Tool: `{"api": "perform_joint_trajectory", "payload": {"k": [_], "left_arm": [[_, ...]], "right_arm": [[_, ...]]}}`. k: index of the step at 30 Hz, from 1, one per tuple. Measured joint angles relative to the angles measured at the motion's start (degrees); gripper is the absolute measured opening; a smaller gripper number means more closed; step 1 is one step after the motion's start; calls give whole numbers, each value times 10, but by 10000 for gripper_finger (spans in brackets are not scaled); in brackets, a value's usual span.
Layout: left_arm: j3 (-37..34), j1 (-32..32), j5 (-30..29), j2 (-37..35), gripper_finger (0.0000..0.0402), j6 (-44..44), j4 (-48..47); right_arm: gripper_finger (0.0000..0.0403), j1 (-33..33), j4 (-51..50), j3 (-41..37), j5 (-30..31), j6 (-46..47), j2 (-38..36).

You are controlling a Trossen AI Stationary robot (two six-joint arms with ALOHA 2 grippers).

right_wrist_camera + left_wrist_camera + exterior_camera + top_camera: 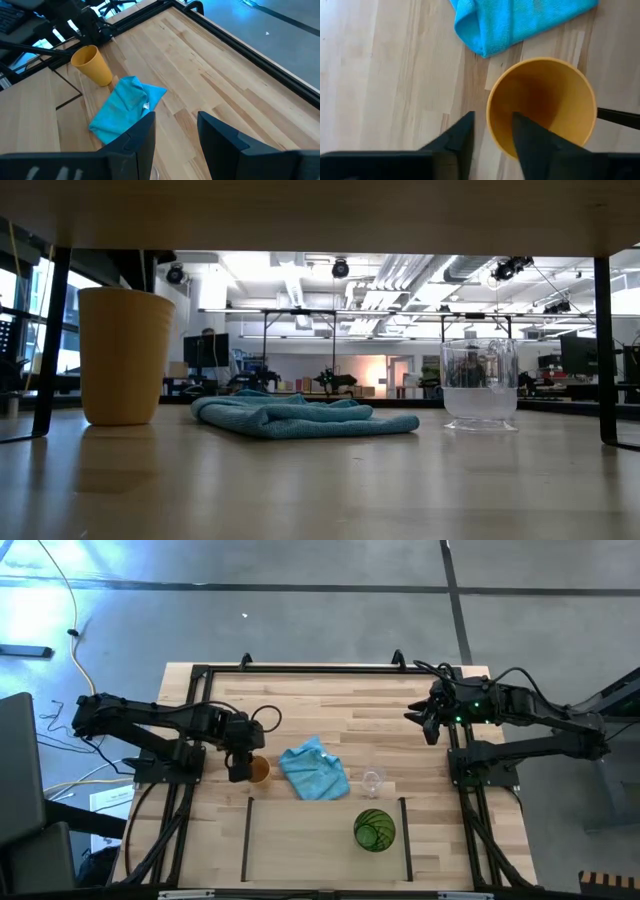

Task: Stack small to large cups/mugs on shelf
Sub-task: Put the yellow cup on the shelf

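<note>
1. Light wooden plank tabletop [340, 710] with a thin-lined rectangular shelf area [300, 840].
2. On it: orange cup [259, 769], crumpled light-blue cloth [314, 770], small clear glass [373, 780].
3. Green translucent tumbler [375, 830] stands inside the outline.

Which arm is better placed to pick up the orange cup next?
Left. The left gripper already straddles the rim of the orange plastic cup; the right gripper hangs far across the table.

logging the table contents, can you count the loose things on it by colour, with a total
green: 1, the tumbler, standing inside the outlined shelf
orange: 1, the cup, with the left gripper at its rim
clear: 1, the small glass
light blue: 1, the cloth, between the orange cup and the glass
total: 4
</note>
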Motion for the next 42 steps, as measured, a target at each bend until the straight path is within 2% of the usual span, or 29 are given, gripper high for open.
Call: {"api": "perform_joint_trajectory", "payload": {"k": [6,10,24,37,42], "left_arm": [[0,0,-11,0,209,0,-1],[0,0,-13,1,225,2,-4],[-10,0,-10,6,166,4,19],[-11,0,2,47,162,14,19],[-11,0,-4,47,123,12,18]], "right_arm": [[138,0,8,0,0,-3,0],[138,0,8,0,0,-3,0],[138,0,9,0,1,-14,0],[138,0,12,0,1,-13,0],[138,0,12,0,1,-13,0]]}}
